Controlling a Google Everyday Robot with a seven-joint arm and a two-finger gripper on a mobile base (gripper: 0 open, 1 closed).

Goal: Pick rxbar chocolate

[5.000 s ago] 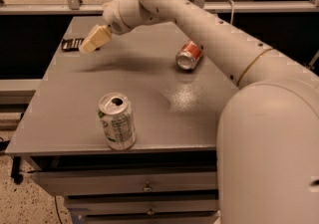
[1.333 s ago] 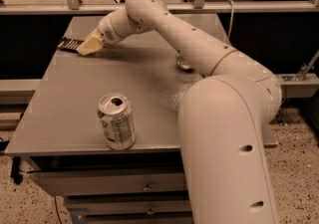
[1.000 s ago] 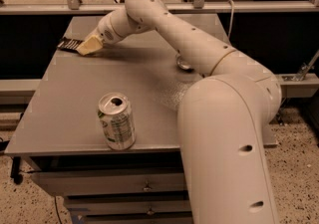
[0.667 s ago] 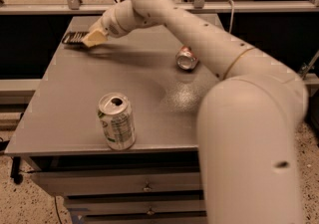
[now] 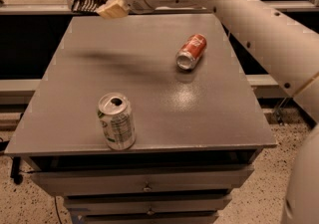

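The rxbar chocolate, a flat dark wrapper with pale lettering, hangs in the air above the far left corner of the grey table. My gripper, with tan fingers, is shut on the bar's right end. The white arm reaches in from the right across the top of the view.
A silver-green can stands upright near the table's front left. A red-orange can lies on its side at the right middle. Drawers sit under the tabletop. A dark shelf runs behind the table.
My gripper has closed on the bar at the far left corner and lifted it off the table. The arm rose, so the red-orange can shows fully.
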